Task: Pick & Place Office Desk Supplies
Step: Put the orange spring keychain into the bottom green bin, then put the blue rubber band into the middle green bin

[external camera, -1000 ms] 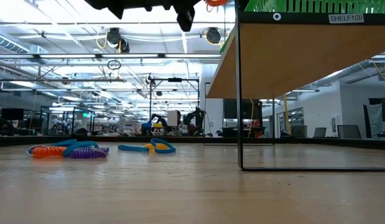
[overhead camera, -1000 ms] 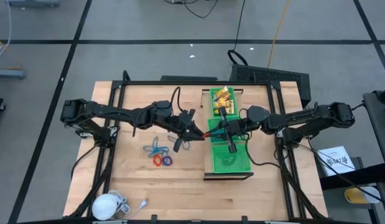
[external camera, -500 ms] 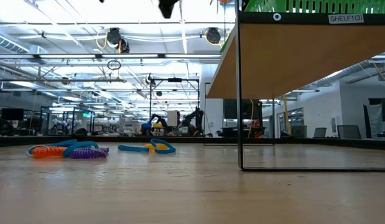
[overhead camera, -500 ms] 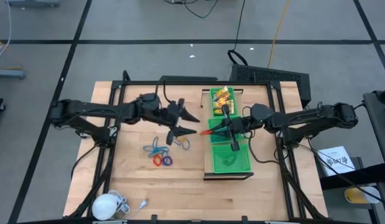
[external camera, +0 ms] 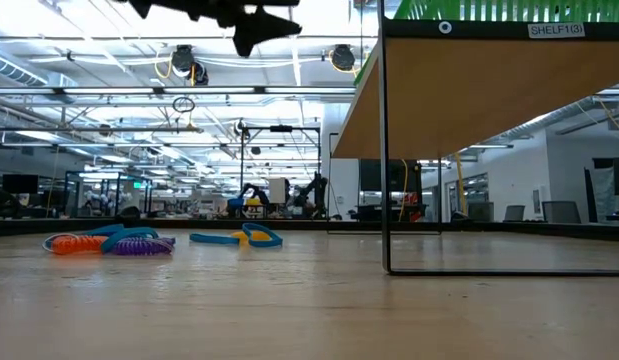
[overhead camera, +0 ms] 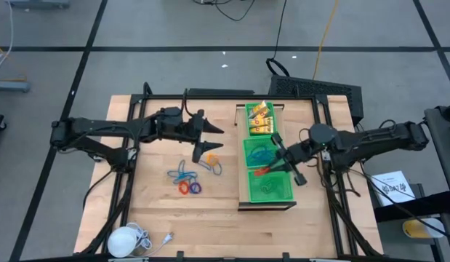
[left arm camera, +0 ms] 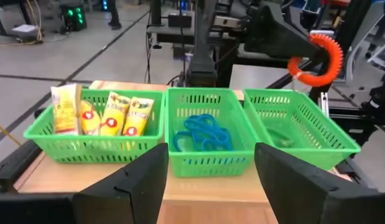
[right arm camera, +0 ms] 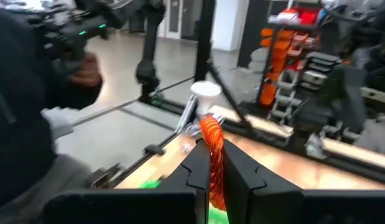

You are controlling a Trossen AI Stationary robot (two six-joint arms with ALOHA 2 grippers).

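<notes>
Pale wood tabletop carries a low shelf with three green mesh trays in a row, and I take the middle tray as my landmark. My right gripper is pinched tight on an orange ring, a thin ribbed loop, bright against the green mesh. From my right wrist, the ring stands on edge between my two dark fingers, rising above their tips. Seen from above, it hangs over the seam where the middle tray meets the end tray that lies away from the packets.

Inside the middle tray lies a tangle of blue clip-like pieces. The tray on its other side holds yellow rectangular packets standing upright, leaning on each other.

My left gripper hovers above the bare wood, off the shelf's open side and well apart from the middle tray, its fingers spread wide with nothing between them. On the wood near it lie more loose supplies: a blue ring, then a blue clip, and just beside that a red ring touching a purple ring.
</notes>
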